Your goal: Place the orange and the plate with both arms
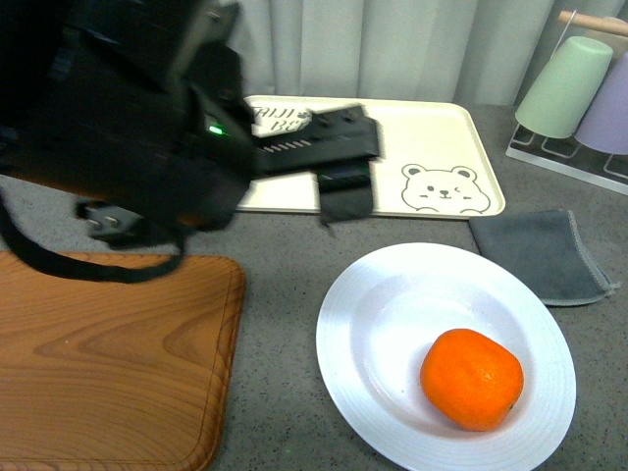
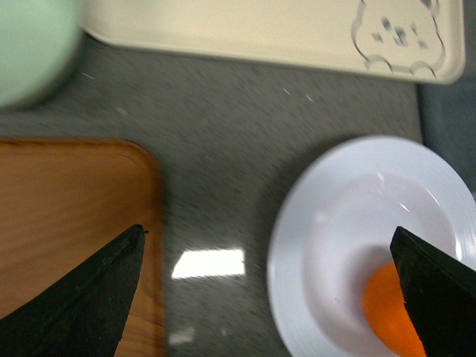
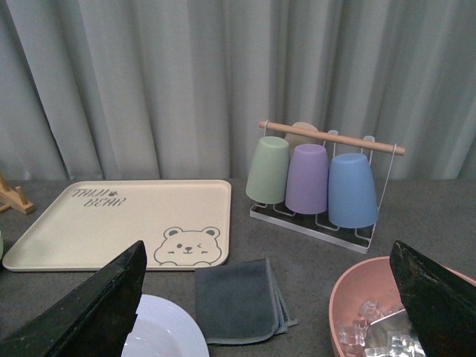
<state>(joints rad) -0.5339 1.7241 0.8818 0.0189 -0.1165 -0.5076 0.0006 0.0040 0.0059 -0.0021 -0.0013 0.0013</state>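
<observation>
The orange (image 1: 472, 379) lies inside the white plate (image 1: 363, 294), toward its near right side, on the grey counter. My left gripper (image 1: 345, 167) hangs open above the counter, between the board and the plate and apart from it. In the left wrist view the open left gripper (image 2: 268, 229) looks down on the counter, with the plate (image 2: 335, 223) and part of the orange (image 2: 387, 309) beside one finger (image 2: 435, 290). My right gripper (image 3: 268, 245) is open and holds nothing; a slice of the plate (image 3: 163, 327) shows by it.
A wooden board (image 1: 108, 353) lies left of the plate. The cream bear tray (image 1: 432, 137) sits behind, a grey cloth (image 1: 540, 253) to the right, and a cup rack (image 1: 579, 88) at the back right. A pink bowl of ice (image 3: 349, 297) stands near the right gripper. A pale green bowl (image 2: 30, 44) is beside the board.
</observation>
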